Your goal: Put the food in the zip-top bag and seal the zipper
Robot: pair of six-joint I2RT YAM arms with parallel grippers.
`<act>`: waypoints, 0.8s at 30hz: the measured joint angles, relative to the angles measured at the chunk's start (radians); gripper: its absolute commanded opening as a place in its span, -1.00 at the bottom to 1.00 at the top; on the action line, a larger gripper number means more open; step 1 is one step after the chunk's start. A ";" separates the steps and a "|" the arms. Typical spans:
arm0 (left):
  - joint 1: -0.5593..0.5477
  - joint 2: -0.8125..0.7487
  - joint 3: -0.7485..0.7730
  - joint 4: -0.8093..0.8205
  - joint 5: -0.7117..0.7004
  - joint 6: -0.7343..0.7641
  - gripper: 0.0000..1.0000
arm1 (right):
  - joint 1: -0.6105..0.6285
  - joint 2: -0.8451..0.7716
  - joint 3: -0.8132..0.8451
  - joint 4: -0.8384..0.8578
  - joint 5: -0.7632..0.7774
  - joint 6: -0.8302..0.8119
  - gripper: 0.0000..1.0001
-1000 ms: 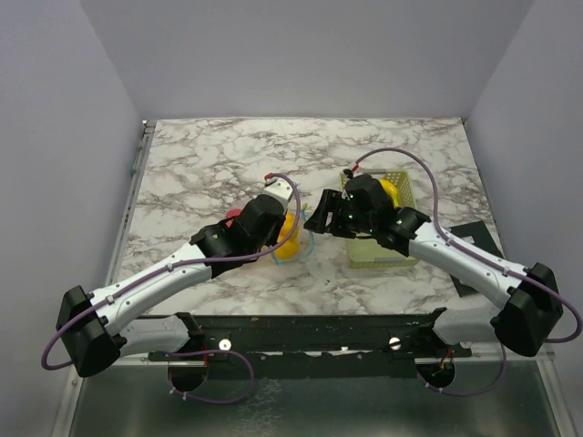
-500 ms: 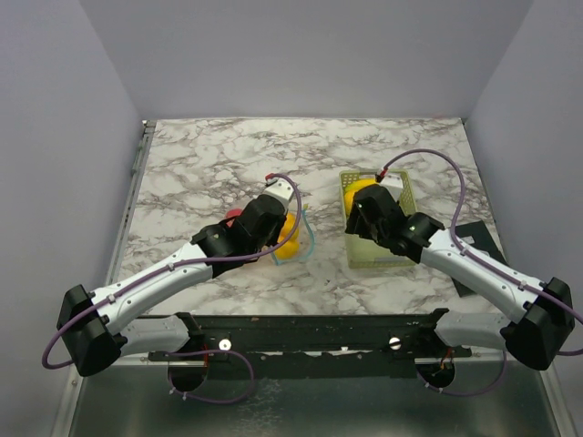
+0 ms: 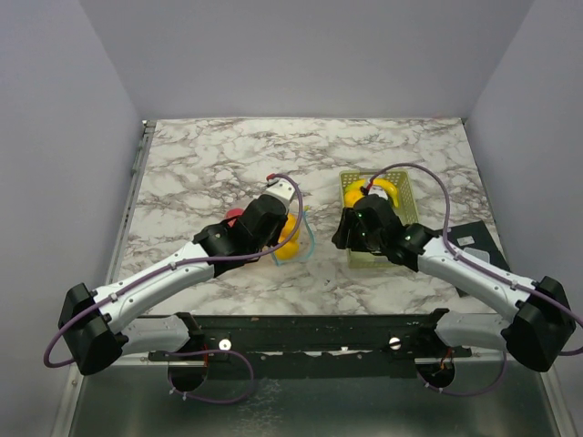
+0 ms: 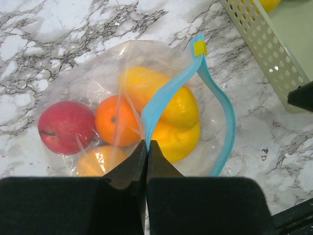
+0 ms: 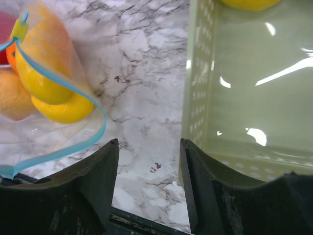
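Observation:
The clear zip-top bag (image 4: 93, 83) lies on the marble and holds a red apple (image 4: 66, 126), an orange (image 4: 116, 120) and yellow pieces (image 4: 178, 110). Its light blue zipper (image 4: 222, 105) gapes open in a loop. My left gripper (image 4: 146, 143) is shut on the zipper's near strip; in the top view it (image 3: 276, 221) sits over the bag (image 3: 293, 244). My right gripper (image 5: 149, 142) is open and empty, low over the marble between the bag (image 5: 44, 73) and the basket's left wall; in the top view it (image 3: 351, 232) is at the basket's near left corner.
The pale yellow-green slotted basket (image 3: 401, 205) stands right of the bag with a yellow banana (image 3: 383, 188) at its far end; a yellow piece (image 5: 249, 4) shows in it in the right wrist view. A black flat object (image 3: 475, 241) lies at the right edge.
My right gripper drew away from the bag, passed over the basket, and now sits lower at the basket's near left corner. The left arm and bag have not moved.

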 measured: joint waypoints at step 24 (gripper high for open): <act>0.000 0.005 0.000 0.000 0.000 0.000 -1.00 | 0.019 0.232 -0.144 0.471 -0.303 0.254 -0.01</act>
